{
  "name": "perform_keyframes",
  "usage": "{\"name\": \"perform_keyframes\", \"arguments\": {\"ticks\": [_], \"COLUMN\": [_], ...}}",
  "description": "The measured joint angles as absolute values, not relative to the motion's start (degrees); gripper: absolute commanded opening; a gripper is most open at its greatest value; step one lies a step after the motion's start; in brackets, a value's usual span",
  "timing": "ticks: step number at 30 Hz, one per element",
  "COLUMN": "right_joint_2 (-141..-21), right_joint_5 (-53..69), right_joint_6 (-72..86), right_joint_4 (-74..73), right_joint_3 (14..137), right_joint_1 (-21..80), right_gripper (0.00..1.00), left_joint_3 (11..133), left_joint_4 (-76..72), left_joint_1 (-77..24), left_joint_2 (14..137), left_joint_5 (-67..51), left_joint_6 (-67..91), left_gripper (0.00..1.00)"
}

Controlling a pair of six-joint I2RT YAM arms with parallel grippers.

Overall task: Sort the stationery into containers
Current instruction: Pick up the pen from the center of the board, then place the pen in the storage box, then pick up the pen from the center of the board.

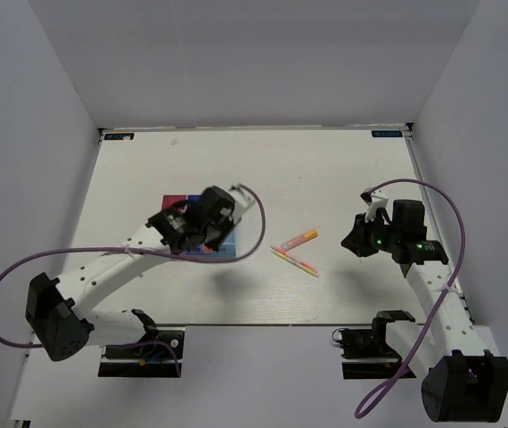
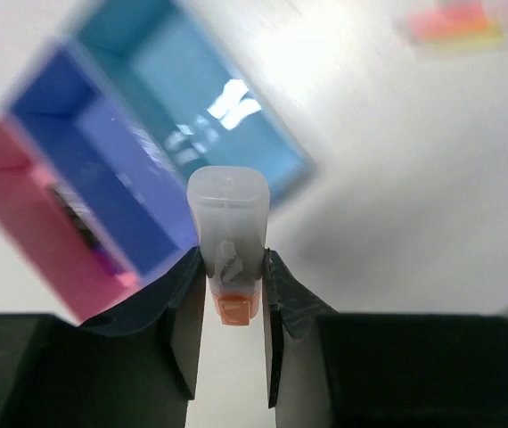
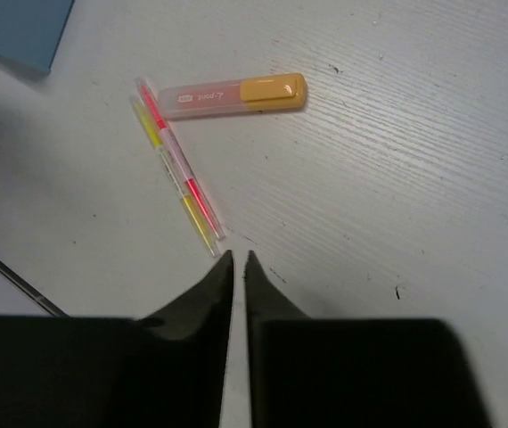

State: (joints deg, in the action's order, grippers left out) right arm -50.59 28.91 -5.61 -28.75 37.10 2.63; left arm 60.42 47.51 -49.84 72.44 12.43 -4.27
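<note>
Left gripper [image 2: 232, 294] was clamped on a highlighter [image 2: 227, 236], clear body pointing out, orange cap pinched between the fingers. It hung above the bins, clear end in line with the wall between the dark blue bin [image 2: 85, 160] and the light blue bin [image 2: 192, 80]. I couldn't tell which one it was really over. The pink bin [image 2: 22, 205] sat off to the side.

Right gripper [image 3: 238, 259] had its jaws nearly together with nothing in them. It hovered over the table [image 1: 343, 169], just short of the two thin pens, one yellow and one pink. A second highlighter [image 3: 236, 95] lay just beside those pens' far end.

My read of the drop:
- Centre over one compartment first, not the divider.
- The bins are narrow, so turn the wrist until the highlighter runs along the bin's long side.
- Go down close to the rim before opening. A high release would probably bounce off a wall.
- Open gently and lift straight up.

Main risk is the clear end catching the divider and tipping the highlighter into the wrong bin.
</note>
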Motion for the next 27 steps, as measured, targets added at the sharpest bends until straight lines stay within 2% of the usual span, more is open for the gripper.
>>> {"name": "perform_keyframes", "arguments": {"ticks": [1,4,6,11,12,14,15,16,17,18,20,23,25,26,27], "right_joint_2": [-50.4,-50.2,-50.2,-50.2,-50.2,-50.2,-50.2,-50.2,-50.2,-50.2,-50.2,-50.4,-51.0,-51.4,-52.0], "right_joint_5": [28.9,28.9,28.9,28.9,28.9,28.9,28.9,28.8,28.8,28.8,28.7,28.9,29.3,29.6,30.1], "right_joint_6": [-5.5,-5.3,-5.2,-5.1,-5.1,-5.1,-5.1,-4.9,-5.1,-5.2,-5.3,-5.7,-6.4,-6.7,-7.5], "right_joint_4": [-28.9,-29.0,-29.1,-29.1,-29.1,-29.1,-29.1,-29.1,-29.1,-29.1,-29.1,-29.1,-29.1,-29.1,-29.0], "right_joint_3": [37.1,37.1,37.1,37.1,37.1,37.1,37.1,37.1,37.1,37.1,37.1,37.1,37.2,37.2,37.3], "right_joint_1": [2.6,2.7,2.6,2.6,2.7,2.7,2.6,2.6,2.6,2.6,2.6,2.6,2.7,2.7,2.7], "right_gripper": [0.00,0.00,0.05,0.14,0.20,0.30,0.46,0.54,0.61,0.68,0.72,0.73,0.73,0.71,0.69], "left_joint_3": [62.2,67.8,70.4,73.0,73.5,74.6,75.0,75.1,75.1,75.1,75.0,74.9,74.7,74.7,74.7], "left_joint_4": [46.4,44.7,43.5,41.2,41.2,41.1,41.0,40.7,40.6,40.5,40.1,39.5,39.4,39.4,39.4], "left_joint_1": [-47.9,-41.8,-38.5,-34.5,-33.9,-32.6,-32.1,-31.6,-31.1,-30.6,-29.9,-29.2,-28.9,-28.9,-28.9], "left_joint_2": [72.1,73.9,77.3,86.7,88.3,91.2,92.3,92.9,93.3,93.4,93.4,93.3,93.2,93.0,92.8], "left_joint_5": [13.5,17.4,20.1,23.3,23.3,23.3,23.3,23.3,23.3,23.3,23.3,23.1,22.9,22.6,22.3], "left_joint_6": [-3.2,0.4,2.5,4.7,4.9,5.4,5.6,5.9,6.1,6.4,7.0,7.6,7.8,8.0,8.3], "left_gripper": [0.00,0.04,0.11,0.17,0.26,0.29,0.31,0.42,0.47,0.49,0.52,0.54,0.52,0.47,0.36]}}
